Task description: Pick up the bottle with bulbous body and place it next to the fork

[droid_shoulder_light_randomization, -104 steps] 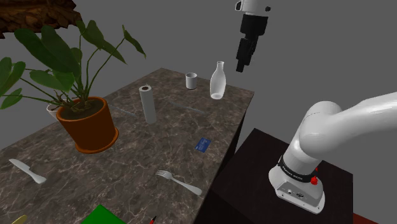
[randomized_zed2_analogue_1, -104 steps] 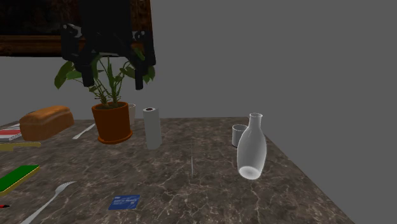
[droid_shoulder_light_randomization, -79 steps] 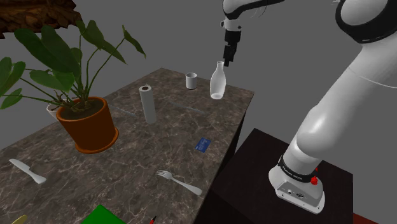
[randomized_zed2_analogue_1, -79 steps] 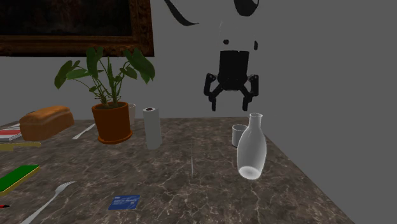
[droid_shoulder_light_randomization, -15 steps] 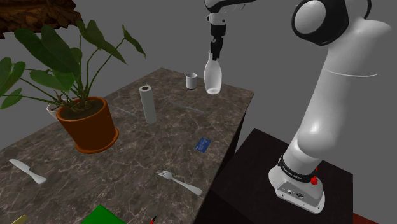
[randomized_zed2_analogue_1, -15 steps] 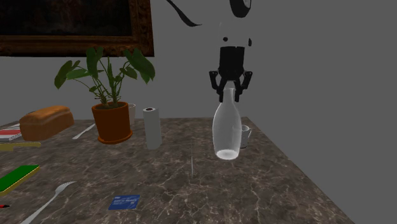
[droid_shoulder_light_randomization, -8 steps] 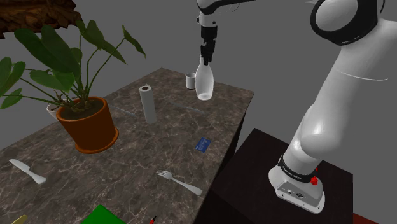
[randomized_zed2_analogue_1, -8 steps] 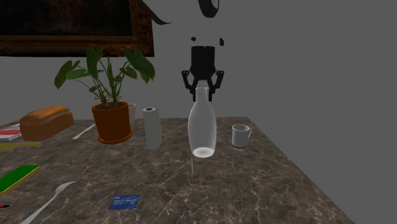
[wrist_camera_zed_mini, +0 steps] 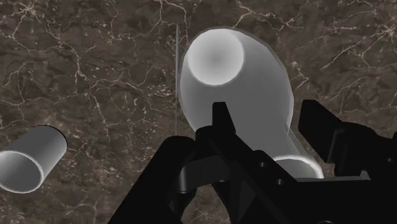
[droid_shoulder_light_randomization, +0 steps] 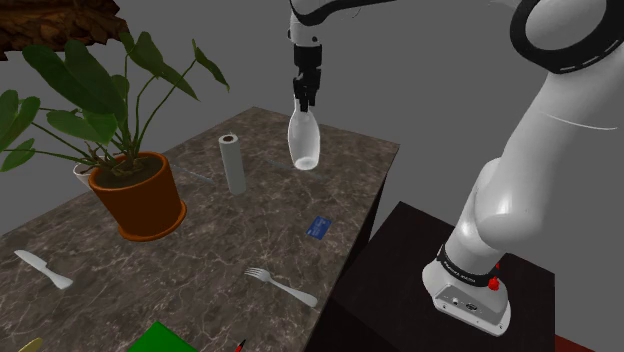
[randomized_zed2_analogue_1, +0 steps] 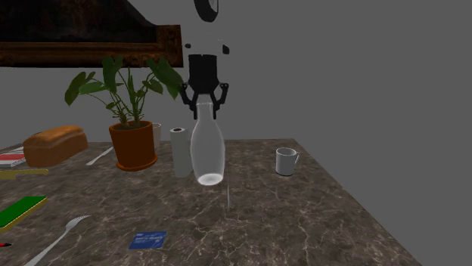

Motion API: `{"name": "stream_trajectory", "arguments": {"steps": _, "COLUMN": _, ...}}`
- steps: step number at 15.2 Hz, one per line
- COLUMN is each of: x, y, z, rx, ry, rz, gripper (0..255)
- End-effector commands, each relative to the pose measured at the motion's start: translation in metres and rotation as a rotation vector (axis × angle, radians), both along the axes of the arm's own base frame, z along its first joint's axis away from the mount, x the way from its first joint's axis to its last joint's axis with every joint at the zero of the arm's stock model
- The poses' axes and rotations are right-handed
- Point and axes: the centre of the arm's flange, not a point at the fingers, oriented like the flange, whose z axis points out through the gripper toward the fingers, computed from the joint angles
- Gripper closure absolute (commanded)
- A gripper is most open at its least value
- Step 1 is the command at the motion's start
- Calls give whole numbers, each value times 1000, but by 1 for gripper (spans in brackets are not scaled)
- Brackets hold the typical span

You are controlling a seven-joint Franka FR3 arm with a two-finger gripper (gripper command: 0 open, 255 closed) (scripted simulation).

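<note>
A pale see-through bottle (droid_shoulder_light_randomization: 303,140) with a bulbous body and narrow neck hangs upright in the air above the dark marble table (droid_shoulder_light_randomization: 200,230). My black gripper (droid_shoulder_light_randomization: 302,103) is shut on its neck from above. The second exterior view has the bottle (randomized_zed2_analogue_1: 207,151) clear of the tabletop, with the gripper (randomized_zed2_analogue_1: 204,108) clasping its top. Along the gripper in the wrist view, the bottle (wrist_camera_zed_mini: 235,89) hangs between the fingers (wrist_camera_zed_mini: 222,137), its round base toward the table. The silver fork (droid_shoulder_light_randomization: 281,286) lies near the table's front edge, well below and nearer than the bottle; the fork (randomized_zed2_analogue_1: 57,238) also lies at the second exterior view's lower left.
A grey upright roll (droid_shoulder_light_randomization: 233,163) stands near the bottle's path. A potted plant (droid_shoulder_light_randomization: 138,195), a white mug (randomized_zed2_analogue_1: 286,161), a blue card (droid_shoulder_light_randomization: 319,227), a knife (droid_shoulder_light_randomization: 44,268), a bread loaf (randomized_zed2_analogue_1: 54,143) and a green book (randomized_zed2_analogue_1: 21,210) share the table.
The gripper has carried the bottle toward the shoulder view's left and slightly lower, away from the white mug and the table's far corner. The grip stays shut.
</note>
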Motion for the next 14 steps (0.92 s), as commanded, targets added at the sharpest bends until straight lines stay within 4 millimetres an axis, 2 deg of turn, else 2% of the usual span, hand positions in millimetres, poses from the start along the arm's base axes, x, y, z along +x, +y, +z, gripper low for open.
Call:
{"name": "stream_trajectory", "arguments": {"steps": 1, "x": -1, "y": 27, "z": 0, "rx": 0, "ry": 0, "rz": -2, "gripper": 255}}
{"name": "stream_trajectory", "arguments": {"steps": 14, "x": -11, "y": 198, "z": 0, "rx": 0, "ry": 0, "rz": -2, "gripper": 255}}
